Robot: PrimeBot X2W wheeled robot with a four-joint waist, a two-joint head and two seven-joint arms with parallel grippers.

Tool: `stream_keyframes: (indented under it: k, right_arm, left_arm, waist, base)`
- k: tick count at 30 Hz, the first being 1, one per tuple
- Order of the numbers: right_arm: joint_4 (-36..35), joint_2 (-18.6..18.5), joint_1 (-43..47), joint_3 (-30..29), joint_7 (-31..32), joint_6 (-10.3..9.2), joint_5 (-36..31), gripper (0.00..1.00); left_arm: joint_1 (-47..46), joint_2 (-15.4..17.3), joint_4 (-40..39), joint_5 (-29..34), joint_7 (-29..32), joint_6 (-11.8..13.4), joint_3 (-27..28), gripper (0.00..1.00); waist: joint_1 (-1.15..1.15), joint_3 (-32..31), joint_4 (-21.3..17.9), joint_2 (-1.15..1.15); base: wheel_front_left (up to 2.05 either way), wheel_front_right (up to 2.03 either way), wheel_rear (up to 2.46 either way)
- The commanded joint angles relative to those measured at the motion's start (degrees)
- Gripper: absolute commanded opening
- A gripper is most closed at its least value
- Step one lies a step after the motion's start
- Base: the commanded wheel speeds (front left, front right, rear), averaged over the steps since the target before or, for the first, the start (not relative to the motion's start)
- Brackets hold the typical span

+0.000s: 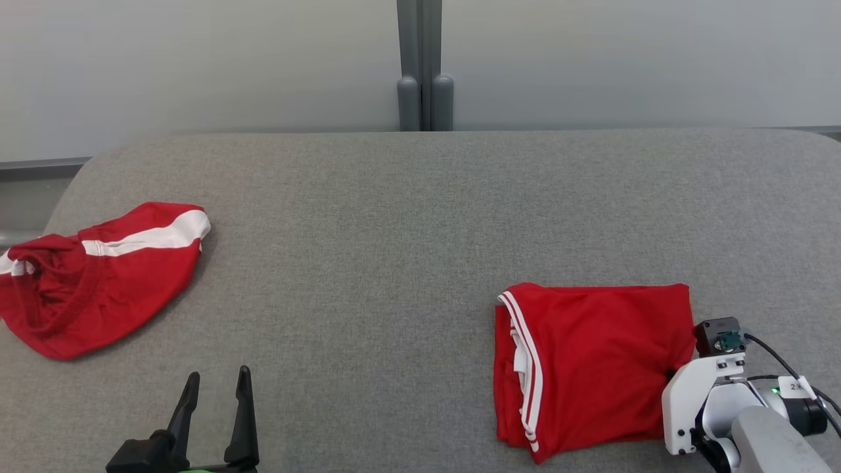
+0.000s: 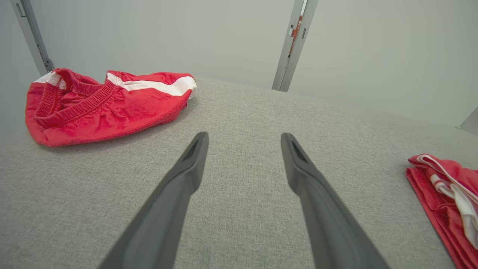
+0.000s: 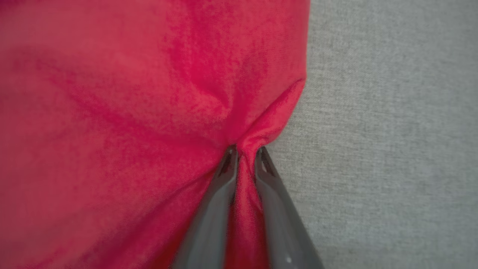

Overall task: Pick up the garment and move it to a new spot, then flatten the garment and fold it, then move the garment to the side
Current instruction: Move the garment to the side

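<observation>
The garment (image 1: pixel 591 361) is red with white stripes and lies folded in a rough square on the grey padded table, at the right front. Its striped edge (image 2: pixel 448 183) shows at the right of the left wrist view. My right gripper (image 3: pixel 244 149) is shut on a pinched fold of red cloth at the garment's (image 3: pixel 130 112) right edge. In the head view the right arm's white wrist (image 1: pixel 706 394) covers those fingers. My left gripper (image 1: pixel 217 387) is open above bare table at the front left, its gripper (image 2: pixel 244 140) holding nothing.
A second red garment with a white band (image 1: pixel 98 276) lies crumpled at the table's left edge, also seen as the crumpled garment (image 2: pixel 104 104) in the left wrist view. The grey table (image 1: pixel 407 263) has a rounded far edge. A grey post (image 1: pixel 424 66) stands behind it against a pale wall.
</observation>
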Motion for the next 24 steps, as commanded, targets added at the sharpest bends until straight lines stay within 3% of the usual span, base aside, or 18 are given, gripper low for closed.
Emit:
stream_keyframes:
  k: [1, 6, 13, 19, 24]
  right_arm:
    - [1.0, -0.9, 0.1, 1.3, 0.9, -0.19, 0.1, 0.00]
    - [-2.0, -4.3, -4.7, 9.5, 1.4, -0.17, -1.1, 0.00]
    - [-5.9, -11.0, -13.5, 18.8, 1.0, -0.17, -1.1, 0.00]
    - [-5.8, -16.4, -19.8, 18.6, -1.7, -0.16, -1.8, 0.00]
    - [-3.6, -20.2, -23.3, 14.2, -5.1, -0.15, -4.5, 0.00]
  left_arm:
    - [-1.3, 0.2, -0.5, 0.1, 0.0, -0.2, -0.1, 1.00]
    - [-2.3, 0.2, -2.1, 0.4, 0.0, -0.2, 0.1, 1.00]
    - [-4.8, 0.2, -5.6, 0.8, 0.0, -0.2, 0.0, 1.00]
    - [-7.8, 0.7, -9.1, 2.2, 0.0, -0.2, -1.6, 1.00]
    - [-9.3, 2.5, -12.6, 2.8, 0.0, -0.2, -3.2, 1.00]
  waist:
    - [0.00, 0.8, -0.3, 0.00]
    - [0.00, 3.5, -2.7, 0.00]
    - [0.00, 8.7, -9.3, 0.00]
    - [0.00, 13.1, -14.9, 0.00]
    - [0.00, 16.9, -18.0, 0.00]
  base:
    - [0.00, 0.00, 0.00]
    - [0.00, 0.00, 0.00]
    - [0.00, 0.00, 0.00]
    - [0.00, 0.00, 0.00]
    - [0.00, 0.00, 0.00]
